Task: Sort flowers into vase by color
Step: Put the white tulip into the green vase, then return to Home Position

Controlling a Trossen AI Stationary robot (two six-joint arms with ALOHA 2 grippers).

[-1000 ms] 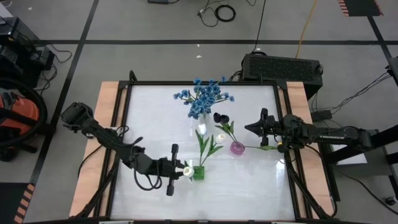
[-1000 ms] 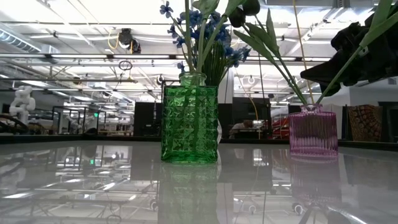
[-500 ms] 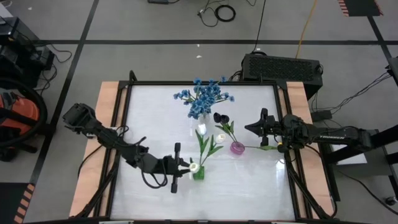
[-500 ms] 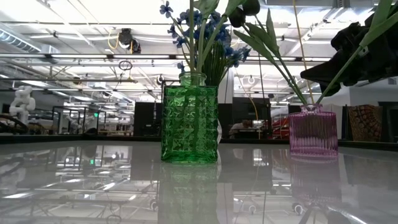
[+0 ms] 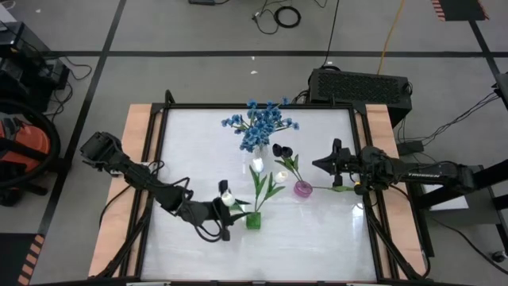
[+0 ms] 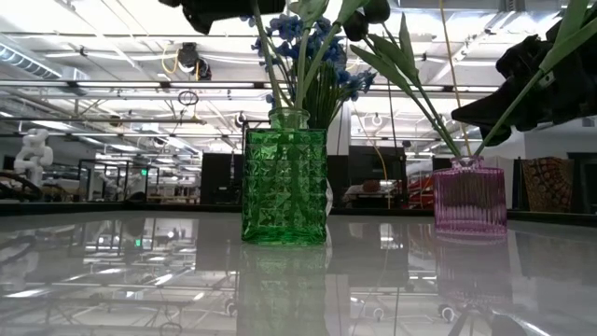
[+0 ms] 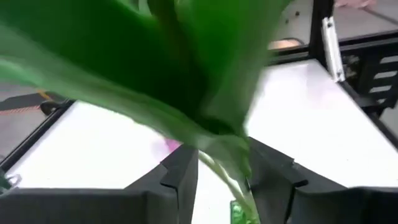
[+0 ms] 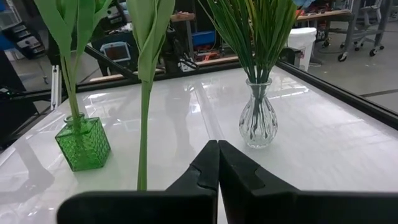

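Clear vase [image 8: 258,118], right wrist and high views.

Both arms are dark, near-black, built of chunky jointed segments. Black cables loop loosely along the left arm [image 5: 151,184]. The right arm [image 5: 413,171] carries pale lettering on its forearm. Each gripper's fingers [image 8: 205,163] are matte black, flat and angular.

Right gripper [image 8: 217,163] fingers pressed together, empty. Clear glass vase [image 8: 258,116] with green stems beyond it; green square vase [image 8: 83,143] well apart from clear vase.
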